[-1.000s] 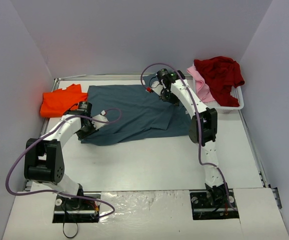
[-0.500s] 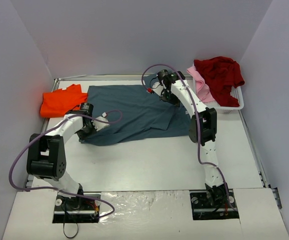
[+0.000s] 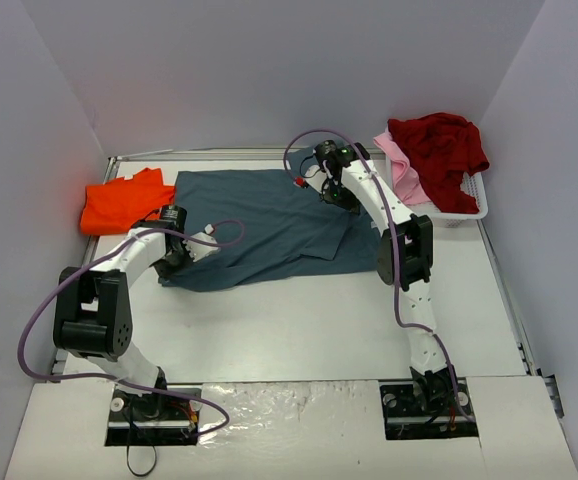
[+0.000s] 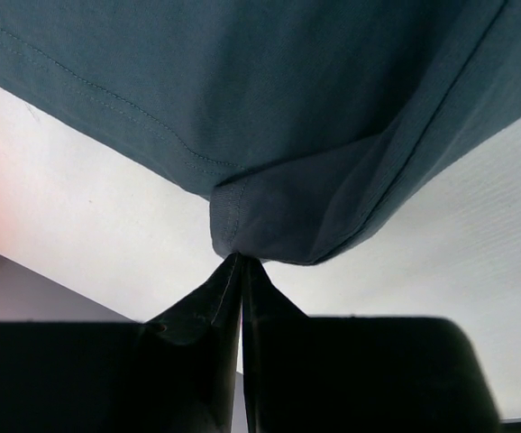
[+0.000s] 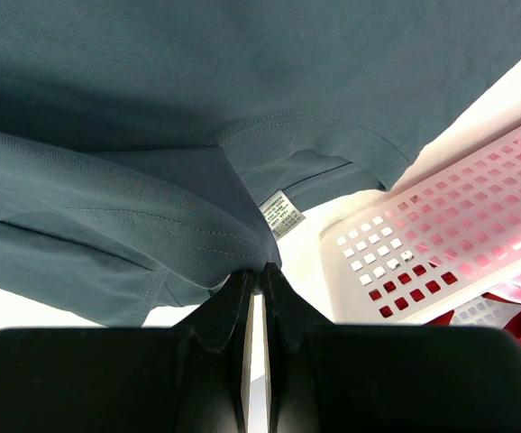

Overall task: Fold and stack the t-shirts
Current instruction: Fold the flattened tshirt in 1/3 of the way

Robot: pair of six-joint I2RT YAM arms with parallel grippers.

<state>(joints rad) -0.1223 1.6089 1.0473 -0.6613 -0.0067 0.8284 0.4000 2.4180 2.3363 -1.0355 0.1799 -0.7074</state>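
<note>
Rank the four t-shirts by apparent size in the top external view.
1. slate blue-grey t-shirt, spread flat.
2. dark red t-shirt and orange t-shirt: too alike to rank.
3. pale pink t-shirt, mostly covered.

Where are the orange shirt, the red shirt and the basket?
Bright orange cloth t-shirt point(image 3: 119, 205): top view, its middle.
Dark red cloth t-shirt point(image 3: 439, 145): top view, crumpled middle.
White plastic basket point(image 3: 466, 212): top view, front rim.

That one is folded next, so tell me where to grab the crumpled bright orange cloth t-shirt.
Probably pinch the bright orange cloth t-shirt at its raised right-hand fold, from above: it lies bunched close to the left wall, so that fold, beside the slate blue-grey t-shirt, is the freest part.
</note>
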